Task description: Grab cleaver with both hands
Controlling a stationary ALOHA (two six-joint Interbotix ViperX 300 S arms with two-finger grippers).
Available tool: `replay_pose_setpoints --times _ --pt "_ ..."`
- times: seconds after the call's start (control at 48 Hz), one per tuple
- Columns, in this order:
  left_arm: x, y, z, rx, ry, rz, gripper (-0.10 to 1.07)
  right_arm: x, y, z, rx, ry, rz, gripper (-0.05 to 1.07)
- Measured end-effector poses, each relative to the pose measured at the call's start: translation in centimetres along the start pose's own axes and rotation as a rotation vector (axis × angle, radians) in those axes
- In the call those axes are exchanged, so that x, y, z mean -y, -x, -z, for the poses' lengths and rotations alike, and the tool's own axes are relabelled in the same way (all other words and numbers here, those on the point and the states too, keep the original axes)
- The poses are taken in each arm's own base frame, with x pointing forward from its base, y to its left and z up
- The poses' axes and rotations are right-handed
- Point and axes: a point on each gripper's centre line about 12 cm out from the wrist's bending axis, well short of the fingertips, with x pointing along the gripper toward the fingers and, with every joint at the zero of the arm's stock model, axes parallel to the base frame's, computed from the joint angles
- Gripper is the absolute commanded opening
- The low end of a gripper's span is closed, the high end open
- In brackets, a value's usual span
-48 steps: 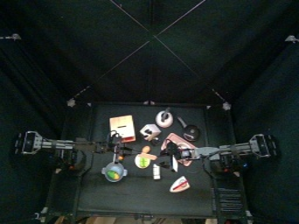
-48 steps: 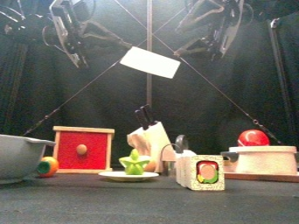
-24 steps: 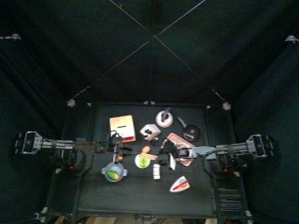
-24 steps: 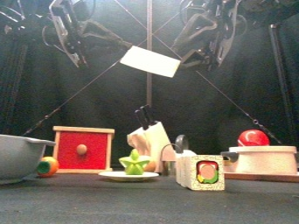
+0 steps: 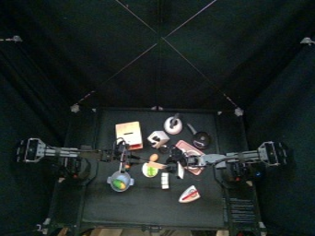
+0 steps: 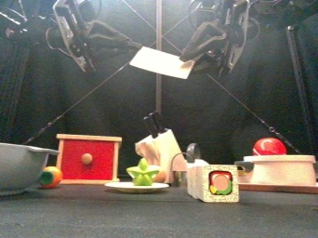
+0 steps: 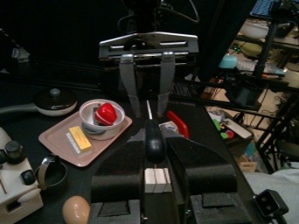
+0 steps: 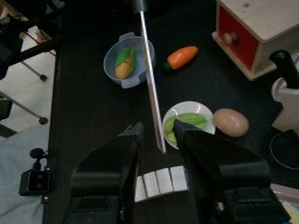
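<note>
Table [image 5: 204, 214]: small and black, crowded with things from its middle outward.
Left arm: comes in from 9 o'clock of the table in the top view.
Right arm: comes in from 3 o'clock and faces the left arm across the middle.
Cleaver [image 6: 159, 62]: in the air, well above the things on the table, at 12 o'clock in the front view. Its pale blade is slightly tilted and spans the gap between the two arms. The right wrist view shows it edge-on as a thin line.
Left hand [image 7: 158, 147]: clenched on the cleaver's slim black handle, which runs away from it toward the other arm.
Right hand [image 8: 159, 136]: jaws parted, one on each side of the blade, with a slit of space on both sides. No grasp shows.
Orange-tan box [image 5: 127, 131]: at 11 o'clock on the table. Its red front with a round knob faces the front view.
Grey bowl [image 5: 120, 180]: at 8 o'clock on the table, with yellow-green pieces in it.
Pink tray [image 7: 73, 138]: at 2 o'clock on the table. It carries a white cup with something red inside.
Plate [image 8: 187, 118]: near the table's middle, carrying a green star-shaped piece.
Red-and-white wedge [image 5: 189, 194]: at 5 o'clock on the table.
Carrot [image 8: 181, 58]: just beside the bowl.
Egg [image 8: 230, 122]: just beside the plate.
</note>
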Motion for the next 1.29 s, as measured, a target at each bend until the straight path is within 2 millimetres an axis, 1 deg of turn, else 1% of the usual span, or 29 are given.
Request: replay_pose_setpoints --times 0.354,0.5,0.708,0.771,1.021,1.083,1.292 --pt "-0.04 -0.06 -0.08 0.002 -0.002 -0.001 0.50 0.02 0.00 0.06 -0.001 0.000 0.000 0.39" --pt "-0.04 -0.06 -0.08 0.002 -0.002 -0.001 0.50 0.01 0.00 0.02 -0.001 0.000 0.000 0.32" --pt "0.00 -0.06 -0.09 0.003 0.000 0.000 0.51 0.03 0.00 0.08 -0.003 0.000 0.001 0.31" --pt "-0.04 -0.06 -0.10 0.003 -0.002 0.000 0.53 0.01 0.00 0.02 -0.001 0.000 0.000 0.31" --pt "0.00 -0.06 -0.09 0.003 0.000 0.000 0.71 0.05 -0.01 0.16 -0.006 0.000 0.002 0.31" --pt "-0.05 -0.06 -0.09 0.002 0.000 -0.002 0.74 0.07 -0.01 0.22 -0.007 0.000 0.002 0.31" --pt "0.09 -0.13 0.08 -0.011 0.001 -0.001 0.75 0.08 -0.01 0.27 -0.012 -0.005 0.003 0.31"
